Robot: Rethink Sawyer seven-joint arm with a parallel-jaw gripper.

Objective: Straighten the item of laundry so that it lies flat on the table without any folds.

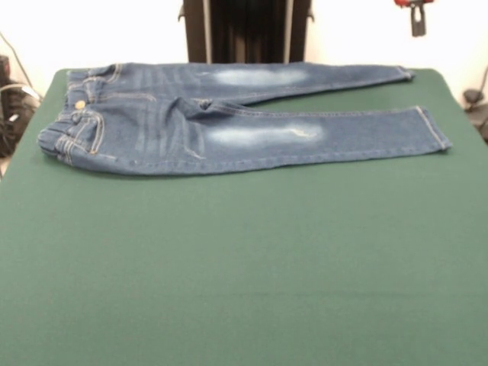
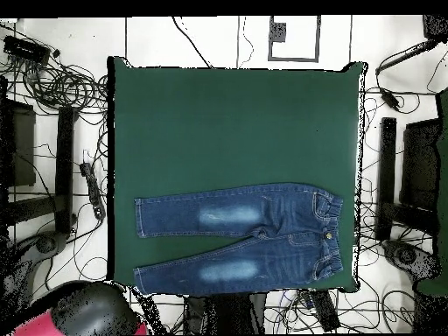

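The jeans [image 1: 236, 122] lie spread on the table [image 1: 244, 267], well below the gripper [image 1: 417, 17]; whether its fingers are apart cannot be told.

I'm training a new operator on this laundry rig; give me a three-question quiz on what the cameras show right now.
1. True or false: the jeans lie in the middle of the table.
2. In the overhead view, the waistband points toward which picture side: A left, B right, C top?
3. Fill in: each thigh carries a faded ____ patch.

Key: 1 false, they lie along one long edge; 2 B; 3 pale.
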